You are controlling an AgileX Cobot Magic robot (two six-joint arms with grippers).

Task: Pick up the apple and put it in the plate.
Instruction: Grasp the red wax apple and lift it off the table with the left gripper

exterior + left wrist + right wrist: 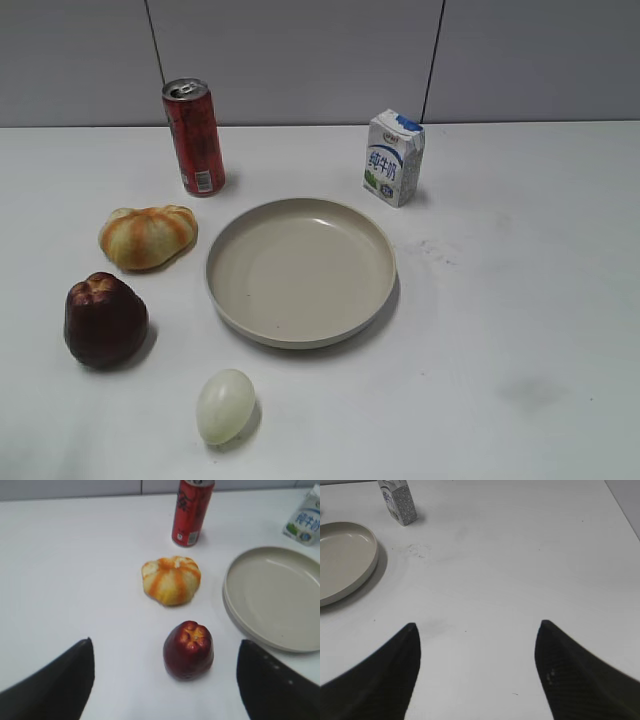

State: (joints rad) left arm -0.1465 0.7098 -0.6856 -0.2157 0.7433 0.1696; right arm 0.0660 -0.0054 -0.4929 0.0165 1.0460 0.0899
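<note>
The apple [105, 320] is dark maroon-red and bell-shaped and stands on the white table at the left front. It also shows in the left wrist view [188, 650]. The plate [235, 305] is a large beige dish with a raised rim at the table's middle, and it holds nothing. It shows in the left wrist view [235, 605] and in the right wrist view [367, 570]. My left gripper [165, 642] is open and empty, with the apple just ahead between its fingers, not touched. My right gripper [477, 625] is open and empty over bare table. No gripper shows in the exterior view.
An orange-striped bun [147, 236] lies behind the apple. A red can [194, 137] stands at the back left. A milk carton [394, 157] stands at the back right of the plate. A pale egg [225, 405] lies at the front.
</note>
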